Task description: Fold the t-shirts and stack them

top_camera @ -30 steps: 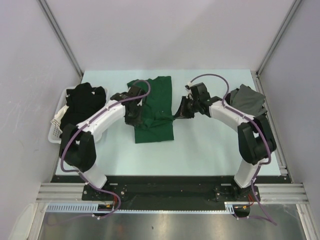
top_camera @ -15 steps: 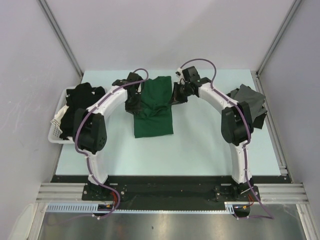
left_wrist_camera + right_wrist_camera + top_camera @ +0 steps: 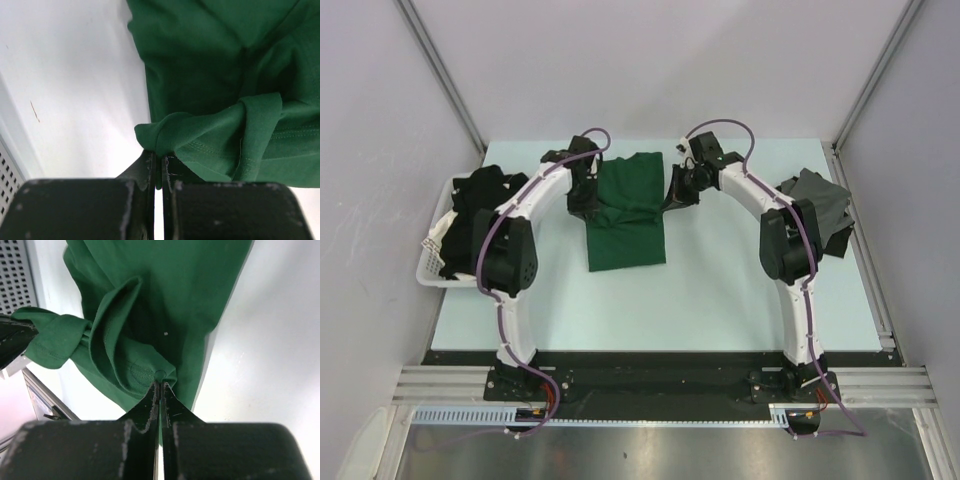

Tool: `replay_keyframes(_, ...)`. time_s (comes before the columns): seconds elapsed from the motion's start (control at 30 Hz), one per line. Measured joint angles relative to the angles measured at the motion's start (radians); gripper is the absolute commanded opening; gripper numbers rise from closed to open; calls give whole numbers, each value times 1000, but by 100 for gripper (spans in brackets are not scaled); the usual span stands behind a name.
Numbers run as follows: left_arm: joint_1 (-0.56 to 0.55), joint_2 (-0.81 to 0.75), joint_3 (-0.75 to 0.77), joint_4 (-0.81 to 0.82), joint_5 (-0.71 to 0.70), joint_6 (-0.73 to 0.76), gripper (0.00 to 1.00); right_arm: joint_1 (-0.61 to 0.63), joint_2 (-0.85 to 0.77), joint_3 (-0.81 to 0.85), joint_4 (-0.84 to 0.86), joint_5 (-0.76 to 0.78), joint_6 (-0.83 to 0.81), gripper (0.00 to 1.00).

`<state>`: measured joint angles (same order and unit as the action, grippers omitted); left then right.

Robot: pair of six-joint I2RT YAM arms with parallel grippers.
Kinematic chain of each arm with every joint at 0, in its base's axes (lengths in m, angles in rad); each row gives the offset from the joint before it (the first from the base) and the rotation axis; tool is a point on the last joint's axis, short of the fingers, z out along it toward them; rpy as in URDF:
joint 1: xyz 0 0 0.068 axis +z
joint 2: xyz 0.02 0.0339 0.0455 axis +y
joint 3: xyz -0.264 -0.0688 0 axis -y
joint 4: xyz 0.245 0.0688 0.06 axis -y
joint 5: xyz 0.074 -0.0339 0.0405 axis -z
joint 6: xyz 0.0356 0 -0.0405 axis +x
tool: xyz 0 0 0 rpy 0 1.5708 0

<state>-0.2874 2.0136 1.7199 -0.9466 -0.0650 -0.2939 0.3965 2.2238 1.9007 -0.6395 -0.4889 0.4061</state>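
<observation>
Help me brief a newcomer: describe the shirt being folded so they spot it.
On the pale table, look at the far middle, between the left gripper and right gripper. The dark green cotton t-shirt there is the only green one: black shirts fill the left white slatted basket, a grey shirt lies right.

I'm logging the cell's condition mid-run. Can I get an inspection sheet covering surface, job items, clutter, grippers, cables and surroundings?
Surface: pale table; one small brown mark shows in the left wrist view.
Job's things: dark green t-shirt partly folded at centre back; grey t-shirt folded at right; black t-shirts heaped in the basket.
Clutter: white slatted basket at the left edge.
Grippers: left gripper and right gripper each shut on a bunched edge of the dark green t-shirt.
Cables: purple cables run along both arms, looping above the wrists.
Surroundings: white walls, aluminium frame posts.
</observation>
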Motion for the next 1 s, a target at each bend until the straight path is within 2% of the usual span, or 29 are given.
replay_keyframes(0.5,11,134,127,-7,23,16,2,-29,95,113,-2,-13,0,1)
replay_keyframes(0.53,12,143,136,-8,24,16,23,-29,107,125,-3,-15,0,12)
replay_keyframes(0.57,13,152,143,-6,24,17,26,-31,117,134,-2,-16,0,19)
replay_keyframes(0.63,15,169,154,-6,23,24,31,-32,132,144,-2,-16,1,27)
replay_keyframes(0.83,29,204,156,19,15,24,36,-42,157,152,-6,-2,-13,66)
replay_keyframes(0.87,32,208,156,26,15,24,36,-43,157,153,-8,4,-14,98)
replay_keyframes(1.0,40,209,156,48,14,22,37,-48,157,165,-11,21,-22,100)
